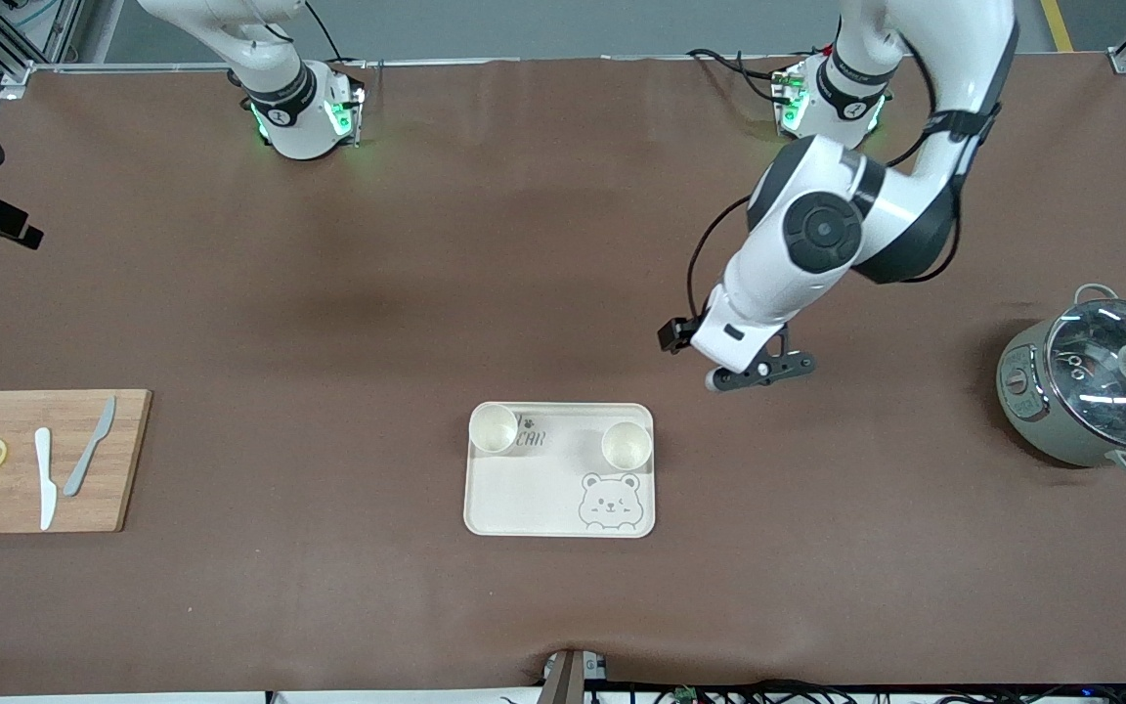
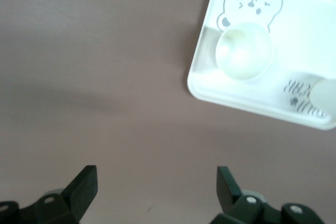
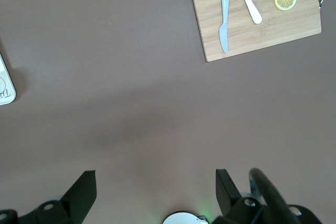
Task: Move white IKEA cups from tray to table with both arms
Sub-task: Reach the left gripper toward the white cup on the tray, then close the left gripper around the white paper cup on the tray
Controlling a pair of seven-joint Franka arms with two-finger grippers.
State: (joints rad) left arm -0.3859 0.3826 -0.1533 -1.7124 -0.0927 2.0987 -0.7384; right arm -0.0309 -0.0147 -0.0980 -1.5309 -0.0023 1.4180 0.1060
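Observation:
Two white IKEA cups stand upright on the cream bear tray (image 1: 534,494). One cup (image 1: 493,428) is in the tray's corner toward the right arm's end, the other cup (image 1: 627,445) by the edge toward the left arm's end. My left gripper (image 1: 763,372) is open and empty, over bare table beside the tray. In the left wrist view my left gripper (image 2: 157,187) shows its fingers wide apart, with one cup (image 2: 244,51), the other cup (image 2: 325,95) and the tray (image 2: 304,30). My right gripper (image 3: 156,190) is open and empty, high near its base; the front view shows only part of it, at the left edge.
A wooden cutting board (image 1: 35,416) with two knives and two lemon slices lies at the right arm's end; it also shows in the right wrist view (image 3: 262,30). A grey-green pot with a glass lid (image 1: 1101,391) stands at the left arm's end.

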